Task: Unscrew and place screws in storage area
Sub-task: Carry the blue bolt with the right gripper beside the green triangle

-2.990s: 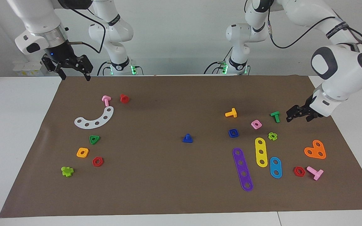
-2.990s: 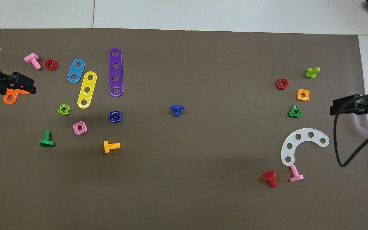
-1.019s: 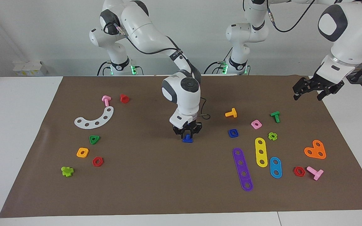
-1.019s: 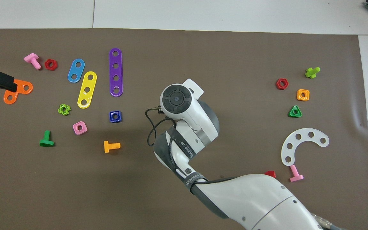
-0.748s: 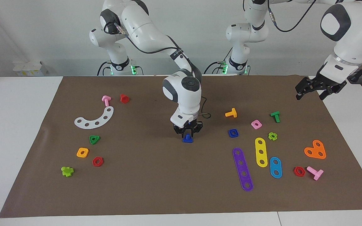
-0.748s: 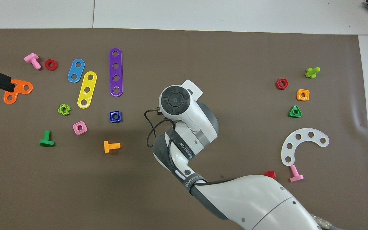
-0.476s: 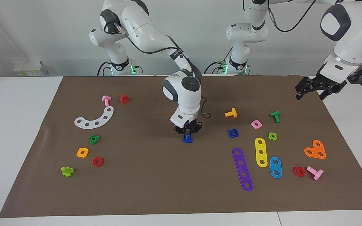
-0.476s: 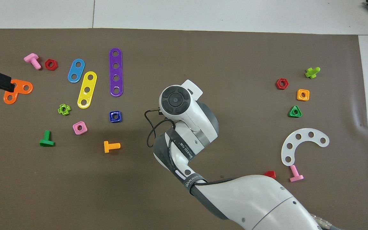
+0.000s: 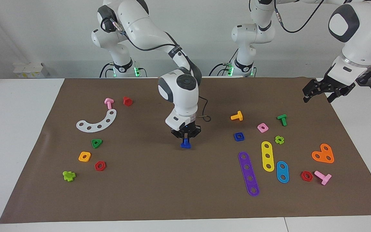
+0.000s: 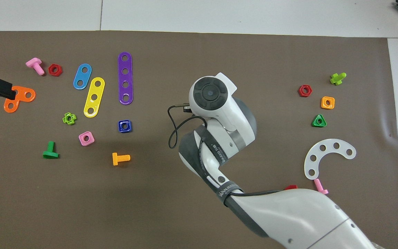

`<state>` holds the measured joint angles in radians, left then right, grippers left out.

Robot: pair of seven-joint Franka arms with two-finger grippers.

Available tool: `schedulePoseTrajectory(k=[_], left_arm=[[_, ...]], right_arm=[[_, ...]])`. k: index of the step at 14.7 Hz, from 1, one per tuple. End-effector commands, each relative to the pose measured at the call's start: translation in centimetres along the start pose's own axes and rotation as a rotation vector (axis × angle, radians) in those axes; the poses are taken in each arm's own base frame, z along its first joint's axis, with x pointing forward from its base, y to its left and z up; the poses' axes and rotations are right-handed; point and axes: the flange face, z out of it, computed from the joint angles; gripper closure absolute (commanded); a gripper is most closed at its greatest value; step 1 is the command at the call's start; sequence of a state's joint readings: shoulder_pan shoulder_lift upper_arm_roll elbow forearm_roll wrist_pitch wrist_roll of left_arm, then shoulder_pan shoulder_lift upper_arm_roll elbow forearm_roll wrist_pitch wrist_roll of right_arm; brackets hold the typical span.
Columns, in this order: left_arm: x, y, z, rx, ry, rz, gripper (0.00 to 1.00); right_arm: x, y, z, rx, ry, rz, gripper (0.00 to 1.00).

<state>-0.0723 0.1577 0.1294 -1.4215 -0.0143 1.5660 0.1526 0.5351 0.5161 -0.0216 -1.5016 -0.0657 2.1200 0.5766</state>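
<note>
The blue screw [image 9: 185, 144] is at the middle of the brown mat, its flat triangular head down and its post up. My right gripper [image 9: 185, 138] points straight down and is shut on the post. I cannot tell whether the head touches the mat. In the overhead view the right arm's wrist [image 10: 210, 93] hides both screw and gripper. The storage area [image 9: 118, 145] is bare mat beside the white curved strip [image 9: 97, 122], green triangular nut [image 9: 97, 143], orange square nut [image 9: 84, 156] and red hex nut [image 9: 100, 166]. My left gripper [image 9: 318, 96] waits, open and empty, over the mat's edge.
Toward the left arm's end lie a blue square nut [image 9: 239, 136], an orange bolt [image 9: 237, 116], a pink nut [image 9: 262, 127], a green bolt [image 9: 282, 119], and purple [image 9: 248, 174], yellow [image 9: 267, 156] and blue [image 9: 282, 171] strips. A pink bolt [image 9: 108, 103] and a red bolt [image 9: 127, 101] lie near the white strip.
My right arm came in from its end of the table, lowered over the blue screw and shut on its post. It has now shifted the screw a little toward the right arm's end.
</note>
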Motion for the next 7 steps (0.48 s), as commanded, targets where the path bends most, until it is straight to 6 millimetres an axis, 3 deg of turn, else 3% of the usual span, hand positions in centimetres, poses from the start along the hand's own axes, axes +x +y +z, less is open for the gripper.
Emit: schedulePoseTrajectory(k=[1, 3, 7], left_arm=[[-0.9, 0.0, -0.1, 0.019, 0.009, -0.001, 0.00], [-0.9, 0.0, -0.1, 0.019, 0.010, -0.001, 0.00], [-0.9, 0.0, -0.1, 0.019, 0.009, -0.001, 0.00]], right_arm=[[0.9, 10.6, -5.9, -0.007, -0.018, 0.007, 1.00], [0.5, 18.0, -5.9, -0.011, -0.060, -0.002, 1.00], [-0.7, 28.5, -2.0, 0.038, -0.107, -0.039, 1.00]])
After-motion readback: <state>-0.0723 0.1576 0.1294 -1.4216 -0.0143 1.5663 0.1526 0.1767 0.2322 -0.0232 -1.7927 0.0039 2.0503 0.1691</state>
